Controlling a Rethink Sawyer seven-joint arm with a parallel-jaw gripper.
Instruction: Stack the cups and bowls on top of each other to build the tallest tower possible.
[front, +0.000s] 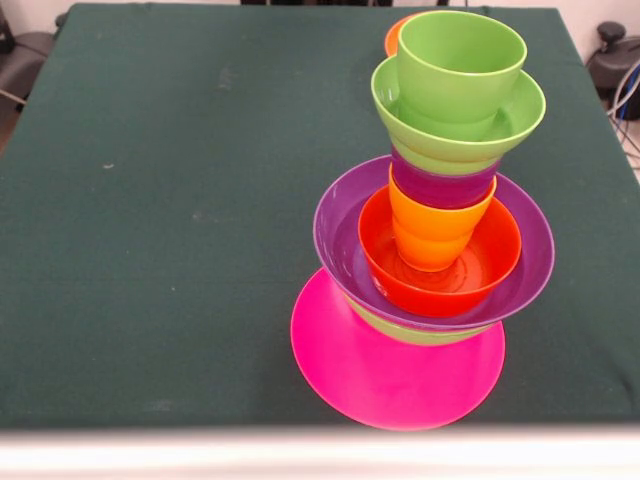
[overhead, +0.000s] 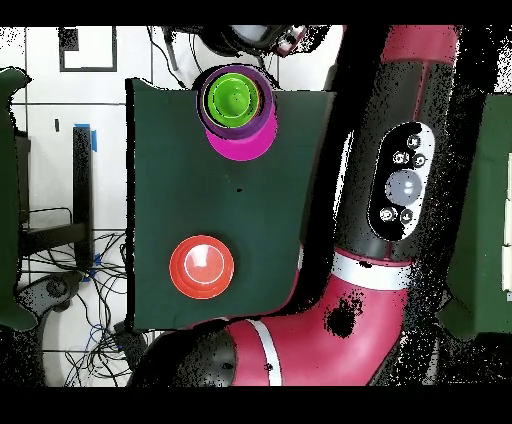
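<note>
The tower (front: 430, 220) stands at the front right of the table. Its base is a flat pink plate (front: 390, 385). On that sit a light green bowl (front: 420, 335), a wide purple bowl (front: 335, 240) and an orange-red bowl (front: 495, 260). Above these come an orange cup (front: 435, 225), a purple cup (front: 445, 188), a second light green bowl (front: 520, 110) and a light green cup (front: 455, 70) on top. From overhead the tower (overhead: 235, 100) leans slightly off its pink base (overhead: 240, 145). Another orange-red bowl (overhead: 202, 266) stands alone, right way up. Only the overhead view shows the gripper.
The dark green table (front: 150, 200) carries only these things. The red and black arm (overhead: 400, 180) lies folded along the table's side in the overhead view, off the cloth. Cables and floor tiles surround the table.
</note>
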